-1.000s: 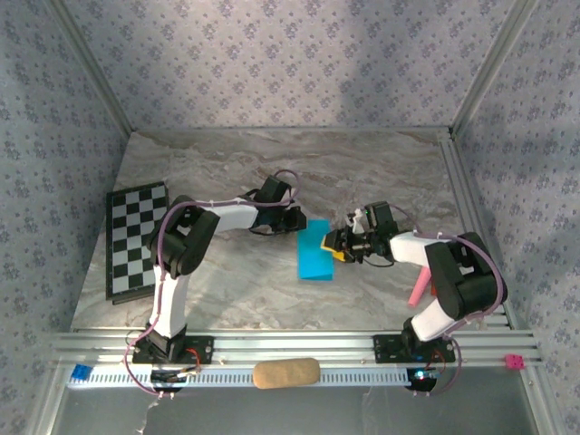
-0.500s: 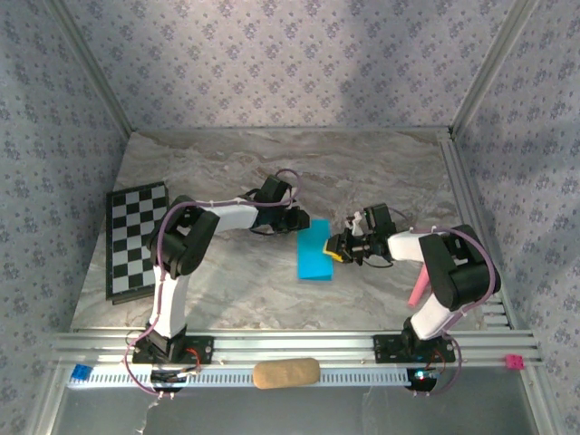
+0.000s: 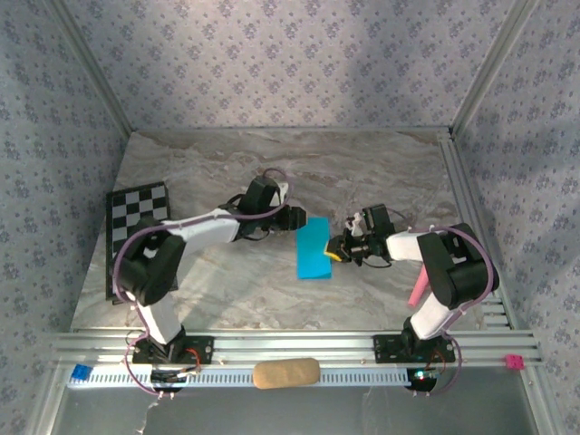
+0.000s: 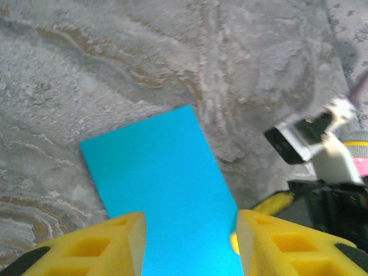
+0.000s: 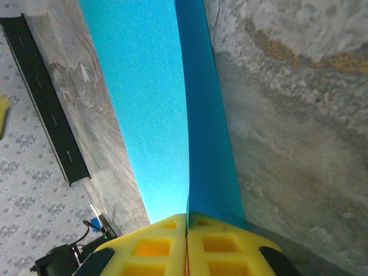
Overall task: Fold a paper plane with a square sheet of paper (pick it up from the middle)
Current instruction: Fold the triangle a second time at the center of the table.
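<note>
1. Right claw [image 3: 337,249] now pinched shut on the right edge of the square sheet of paper [image 3: 314,249]. In the wrist view the yellow fingers [image 5: 218,244] meet with the blue edge caught between them.
2. Left claw [image 3: 294,217] has let go. Its jaws stand apart over the sheet's far end, and the wrist view shows blue paper [image 4: 167,172] in the gap, nothing squeezed.
3. Sheet lies mid counter [image 3: 227,290] between the two claws as a long rectangle, prob. folded in half already. No dart shape yet.
4. Meaning: looks like a hand-over, w/ right taking the hold and left freed for the next crease. Task is early-mid, nose folds not yet done.
5. Vs the earlier top frame:
   - Right claw was part open beside the edge, now clamped on it.
   - Left claw was nearly closed at the far corner, now open.
   - Left arm's elbow has swung out toward the checkered board [image 3: 136,240].
   - Sheet itself hasn't shifted, approx. same spot.
6. Risk: thin paper held by one edge only, so it may slide or buckle if right pulls.
</note>
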